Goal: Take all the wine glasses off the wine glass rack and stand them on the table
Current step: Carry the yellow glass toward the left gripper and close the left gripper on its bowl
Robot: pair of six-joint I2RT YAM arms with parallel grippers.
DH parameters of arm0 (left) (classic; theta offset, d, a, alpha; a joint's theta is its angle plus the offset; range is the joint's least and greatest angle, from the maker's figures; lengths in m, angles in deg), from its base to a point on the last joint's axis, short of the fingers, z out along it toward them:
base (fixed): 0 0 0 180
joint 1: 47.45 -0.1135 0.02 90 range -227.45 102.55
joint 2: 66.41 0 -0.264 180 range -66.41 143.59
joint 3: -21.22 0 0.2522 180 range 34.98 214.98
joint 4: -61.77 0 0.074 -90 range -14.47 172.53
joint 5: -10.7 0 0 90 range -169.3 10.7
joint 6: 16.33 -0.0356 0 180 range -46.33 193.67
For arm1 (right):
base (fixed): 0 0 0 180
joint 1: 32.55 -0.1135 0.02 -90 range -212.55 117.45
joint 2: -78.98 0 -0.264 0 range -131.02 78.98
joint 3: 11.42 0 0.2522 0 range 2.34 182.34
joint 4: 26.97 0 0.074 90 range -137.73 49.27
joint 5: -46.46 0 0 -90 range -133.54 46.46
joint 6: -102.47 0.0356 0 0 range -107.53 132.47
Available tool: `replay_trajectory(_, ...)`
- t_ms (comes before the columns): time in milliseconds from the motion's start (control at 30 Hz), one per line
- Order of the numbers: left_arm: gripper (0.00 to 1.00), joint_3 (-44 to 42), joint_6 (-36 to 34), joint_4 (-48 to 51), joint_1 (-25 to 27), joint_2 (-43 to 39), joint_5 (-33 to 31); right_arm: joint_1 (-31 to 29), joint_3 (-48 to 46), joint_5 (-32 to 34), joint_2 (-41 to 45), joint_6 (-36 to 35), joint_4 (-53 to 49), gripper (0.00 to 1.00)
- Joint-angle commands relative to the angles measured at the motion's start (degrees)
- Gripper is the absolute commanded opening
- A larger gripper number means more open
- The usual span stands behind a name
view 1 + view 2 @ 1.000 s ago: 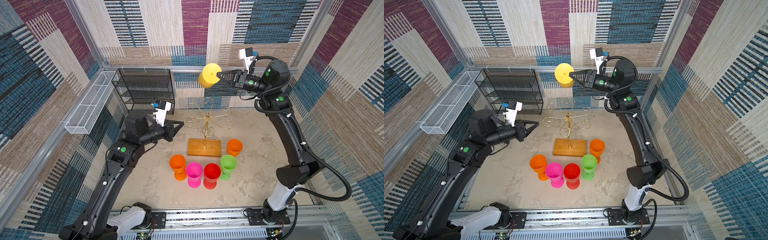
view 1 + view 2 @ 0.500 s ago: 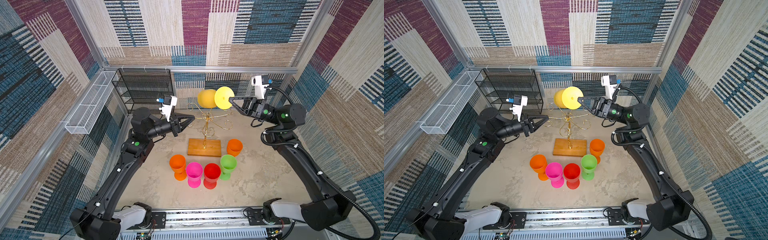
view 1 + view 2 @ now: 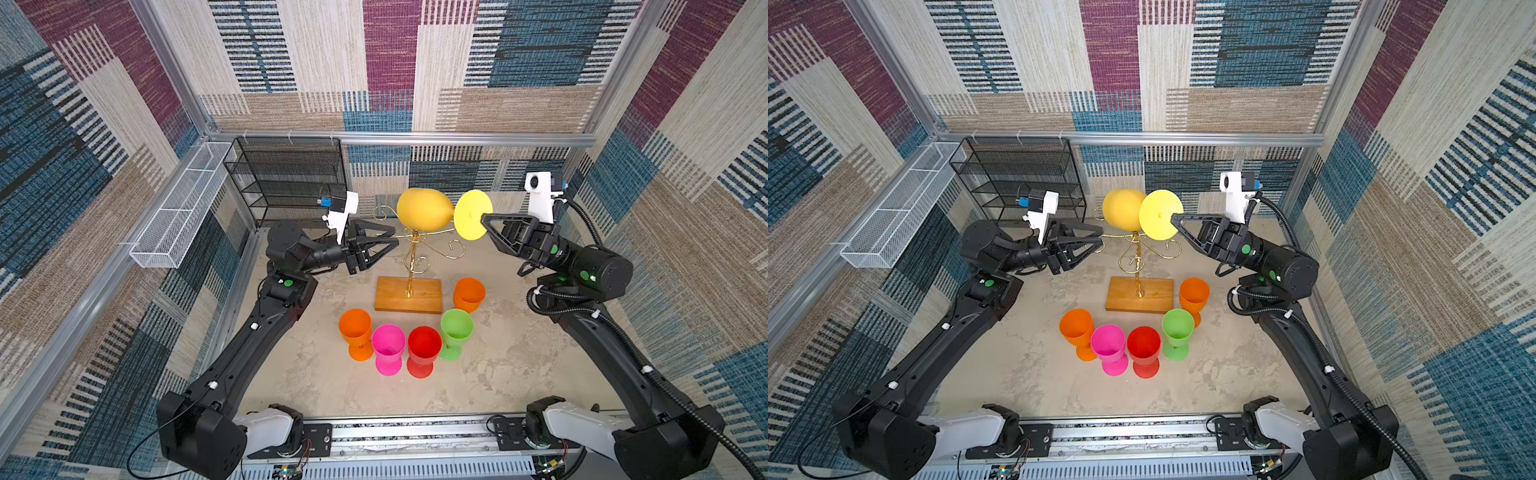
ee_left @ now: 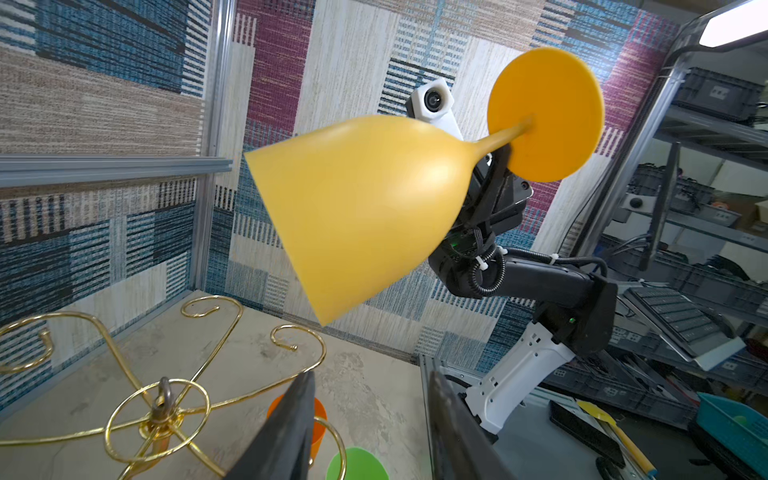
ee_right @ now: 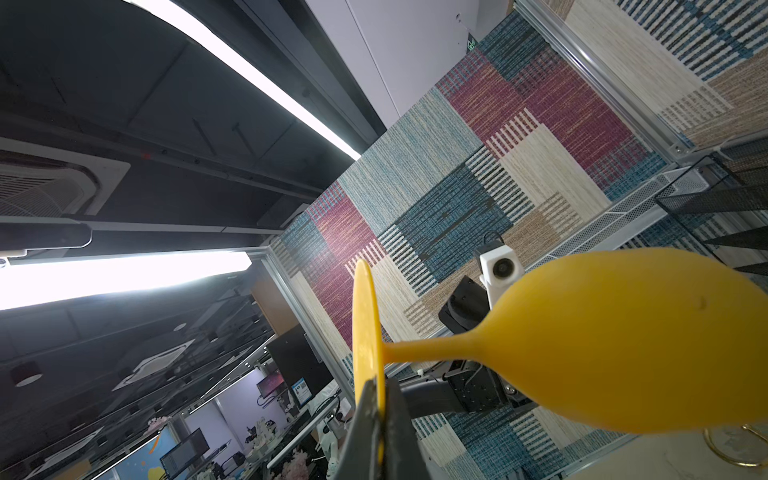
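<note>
Grips the yellow plastic wine glass [image 3: 424, 210] by its foot rim in clamped right jaws at 3 o'clock, above the gold wire scroll-armed rack [image 3: 412, 257], stem axis running 3-to-9, bowl mouth facing parted, empty left jaws at 8 o'clock.

Mid-frame, our left gripper [image 3: 395, 237] hangs, jaws parted; our right gripper [image 3: 484, 218] clamps the foot of a yellow plastic wine glass [image 3: 422, 210].

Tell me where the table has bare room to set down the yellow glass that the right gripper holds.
Bare tabletop lies between the four-glass row and the front rail, and again right of the green glass toward the right arm. It is crowded around the wooden base, with glasses in front and beside it.
</note>
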Motion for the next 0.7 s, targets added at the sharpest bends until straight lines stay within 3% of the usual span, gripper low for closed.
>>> replay_trajectory(0, 0.49, -0.01, 11.96, -17.70, 0.01, 2.86, 5.23, -0.08, -0.68, 0.99, 0.38, 1.53, 2.57, 0.00)
replay_trajectory(200, 0.51, 1.19, 24.29, -32.46, 0.36, 7.99, 6.79, -0.56, -1.74, 1.43, -0.07, 2.71, 4.57, 0.00)
replay_trajectory(667, 0.47, 0.32, 22.48, -32.62, 1.32, 7.62, 4.19, -0.95, -5.45, 3.16, 0.43, 4.23, 6.96, 0.00)
